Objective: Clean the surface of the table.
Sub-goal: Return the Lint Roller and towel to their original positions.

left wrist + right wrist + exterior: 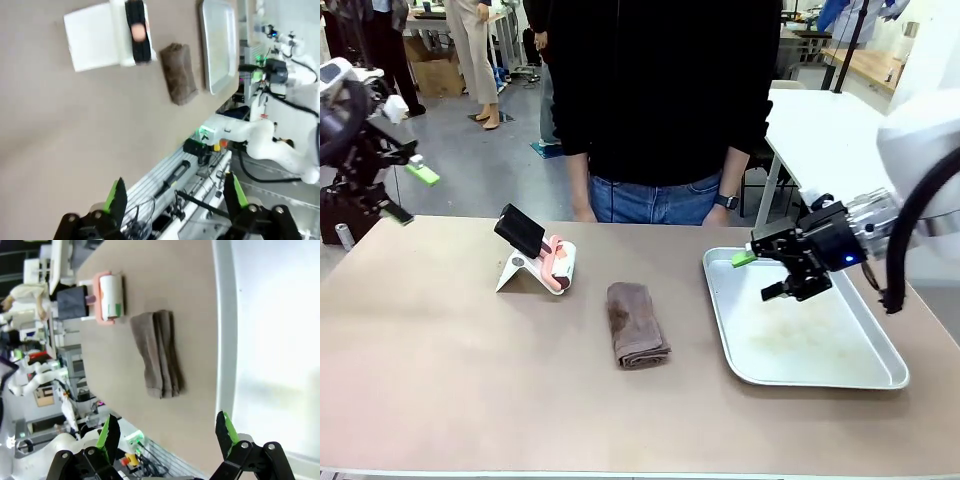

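Spanning the scene, the matte taupe table (450, 380) lies under two wide-open, empty grippers.

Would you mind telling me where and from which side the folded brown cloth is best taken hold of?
Probably from straight above, across its narrow width near the middle. The folded brown cloth lies flat on the table as a long, thick bundle running away from the robot, so its two long sides offer the claw opposing faces. The open right claw, over the metal tray, looks nearest.

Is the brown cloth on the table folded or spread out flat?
Folded. The brown cloth lies as a narrow, thick bundle on the table; the right wrist view shows stacked layers along its length.
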`<state>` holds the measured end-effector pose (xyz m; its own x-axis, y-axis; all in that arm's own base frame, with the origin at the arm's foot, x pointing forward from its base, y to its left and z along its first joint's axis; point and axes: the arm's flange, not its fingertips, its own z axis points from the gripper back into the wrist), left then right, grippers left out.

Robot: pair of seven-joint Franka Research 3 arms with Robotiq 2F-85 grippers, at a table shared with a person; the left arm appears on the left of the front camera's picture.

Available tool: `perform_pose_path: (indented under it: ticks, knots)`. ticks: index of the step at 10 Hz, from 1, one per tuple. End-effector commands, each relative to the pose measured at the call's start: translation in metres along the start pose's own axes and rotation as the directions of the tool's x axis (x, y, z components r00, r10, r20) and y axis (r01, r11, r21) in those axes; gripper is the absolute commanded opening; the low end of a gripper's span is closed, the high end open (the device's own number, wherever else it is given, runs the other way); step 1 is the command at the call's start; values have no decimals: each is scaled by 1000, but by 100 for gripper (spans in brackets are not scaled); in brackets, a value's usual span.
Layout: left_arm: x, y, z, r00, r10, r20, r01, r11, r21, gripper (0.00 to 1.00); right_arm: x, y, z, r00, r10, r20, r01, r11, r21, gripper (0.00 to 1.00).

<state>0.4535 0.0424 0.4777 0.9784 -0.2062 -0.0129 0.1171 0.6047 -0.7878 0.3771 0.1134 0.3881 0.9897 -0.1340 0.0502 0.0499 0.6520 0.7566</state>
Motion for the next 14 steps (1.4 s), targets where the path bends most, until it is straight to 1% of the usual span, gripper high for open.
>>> perform_pose_path:
  ticks: [1, 2, 3, 4, 5, 6, 7, 8, 10, 11, 14]
  knots:
    - [-58, -6, -9, 998, -61, 4, 61, 997, -57, 100, -29, 6, 41, 999, -23, -43, 23, 1000, -8, 100]
    - [-81, -6, -8, 998, -56, 27, 58, 996, -63, 100, -41, 11, 61, 998, -14, -56, 14, 1000, -12, 100]
    - [-104, -8, -7, 996, -79, 51, 83, 993, -79, 100, -53, 15, 81, 998, -13, -68, 13, 1000, -4, 100]
    - [-126, -10, -3, 990, -89, 108, 100, 990, -103, 100, -67, 17, 102, 997, -14, -77, 15, 1000, 11, 100]
    - [-142, -11, -1, 988, -104, 110, 118, 985, -127, 100, -79, 18, 116, 997, -15, -75, 17, 999, 27, 100]
    - [-155, -13, 0, 986, -118, 119, 136, 979, -150, 100, -91, 18, 125, 997, -8, -77, 11, 999, 43, 100]
    - [-163, -14, -1, 983, -105, 147, 126, 982, -141, 100, -101, 17, 132, 997, 6, -78, -2, 999, 46, 100]
    - [-167, -13, -1, 984, -116, 139, 134, 983, -129, 100, -108, 16, 134, 995, 7, -96, -4, 1000, 30, 100]
    - [-157, -12, 3, 977, -107, 186, 136, 979, -152, 100, -105, 11, 125, 993, 7, -121, -6, 1000, 3, 100]
    - [-166, -18, 4, 985, -95, 143, 114, 985, -133, 100, -70, 41, 154, 995, 36, -91, -32, 998, 50, 100]
    - [-166, -18, 4, 985, -95, 143, 114, 985, -133, 100, -70, 41, 154, 995, 36, -91, -32, 998, 50, 100]
